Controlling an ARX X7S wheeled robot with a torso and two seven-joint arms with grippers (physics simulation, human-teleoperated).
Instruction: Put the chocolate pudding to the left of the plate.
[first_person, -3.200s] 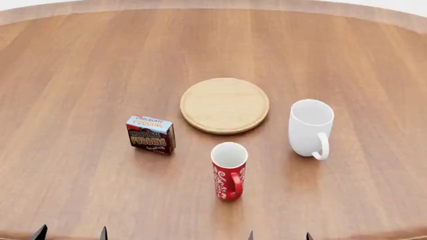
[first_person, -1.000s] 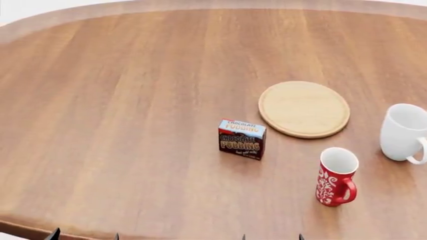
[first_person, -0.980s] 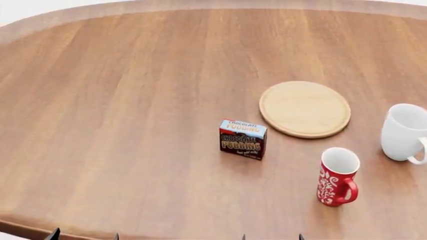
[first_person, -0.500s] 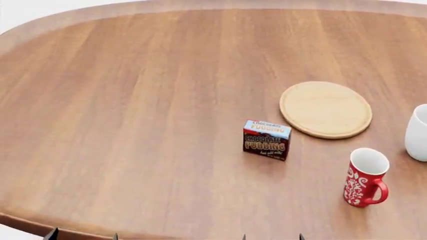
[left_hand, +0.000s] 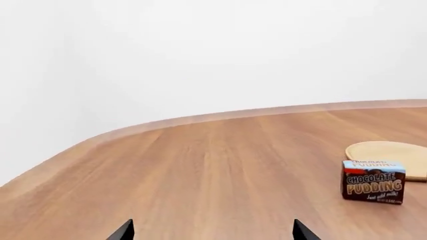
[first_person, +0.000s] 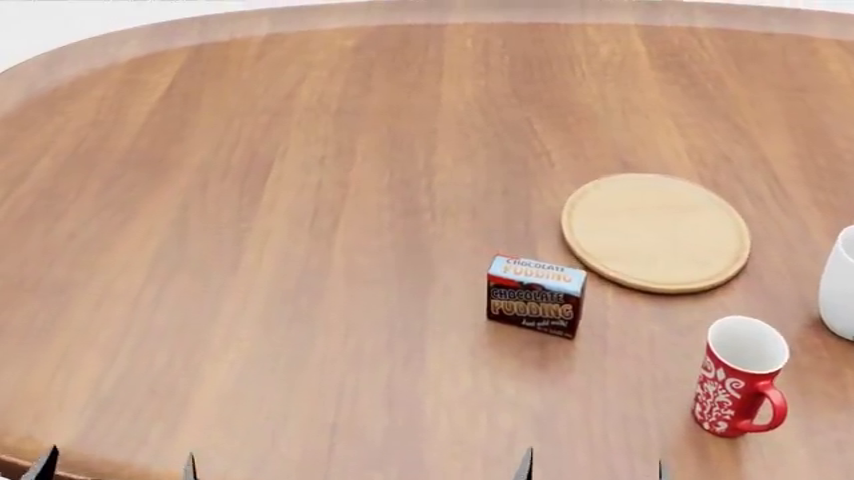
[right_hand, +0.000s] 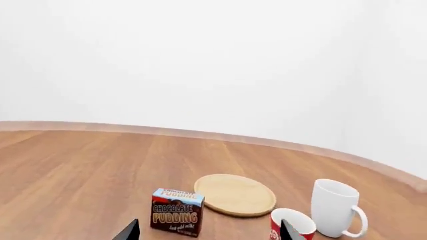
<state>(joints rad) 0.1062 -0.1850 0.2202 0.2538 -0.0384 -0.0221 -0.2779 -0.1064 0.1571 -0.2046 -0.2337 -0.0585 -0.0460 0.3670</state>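
Observation:
The chocolate pudding (first_person: 535, 296), a small dark brown carton with a light blue top, stands upright on the wooden table (first_person: 267, 200). It is just in front and to the left of the plate (first_person: 655, 233), a flat round tan wooden disc. Only the dark fingertips of my left gripper (first_person: 118, 468) and right gripper (first_person: 591, 470) show, at the head view's lower edge; both are open and hold nothing. The right gripper (right_hand: 210, 232) faces the pudding (right_hand: 177, 212) and the plate (right_hand: 235, 194) from a distance. The left gripper (left_hand: 212, 232) sees the pudding (left_hand: 373, 181) far off to one side, before the plate (left_hand: 393, 155).
A red patterned mug (first_person: 741, 375) stands near the front right of the pudding. A white mug (first_person: 841, 283) is cut off by the head view's right edge. The table's curved rim (first_person: 80, 60) runs along the back left.
The head view has shifted left and slightly back, so pudding, plate and mugs now sit further right and lower in the picture. None has moved on the table. Both grippers stay open.

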